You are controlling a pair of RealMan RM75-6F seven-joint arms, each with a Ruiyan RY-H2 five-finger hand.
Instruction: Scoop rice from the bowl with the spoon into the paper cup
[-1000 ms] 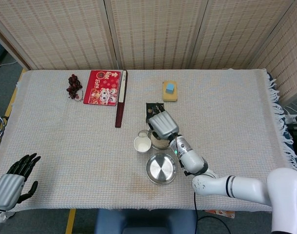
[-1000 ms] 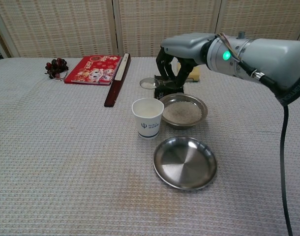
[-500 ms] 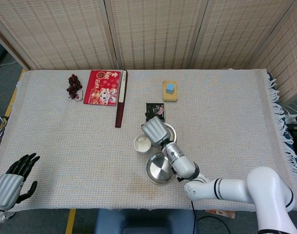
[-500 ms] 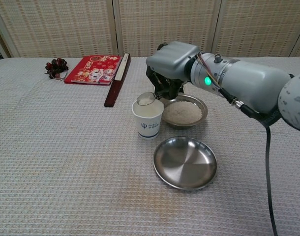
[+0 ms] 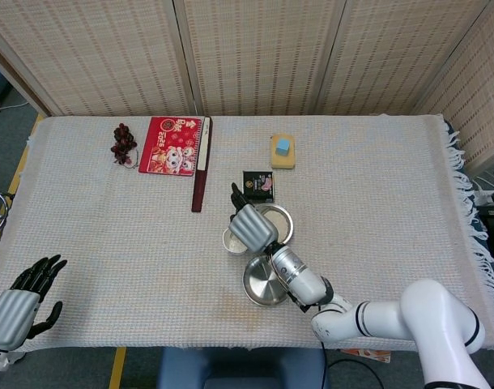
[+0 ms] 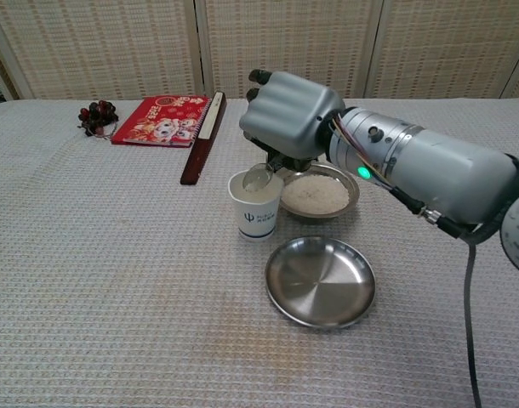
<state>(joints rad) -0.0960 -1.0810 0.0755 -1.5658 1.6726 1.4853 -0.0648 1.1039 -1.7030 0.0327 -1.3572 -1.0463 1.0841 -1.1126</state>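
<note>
Step in hand: emptying the spoon into the paper cup.

The right hand (image 6: 289, 112) holds the spoon (image 6: 258, 176) with fingers curled round its handle; the spoon's head hangs just below the hand, tilted into the mouth of the paper cup (image 6: 256, 206); the bowl (image 6: 320, 194) of rice stands on the surface under the wrist side of the hand, touching or just beside the cup; judged next move: finish the tip, lift the spoon free of the rim without nudging the cup, then swing back over the bowl; the left hand (image 5: 24, 298) rests well apart, fingers spread, holding nothing. Hidden: the spoon handle and the grip itself sit under the hand; from the head view the hand covers most of the cup; the rice level in the cup cannot be told.
</note>
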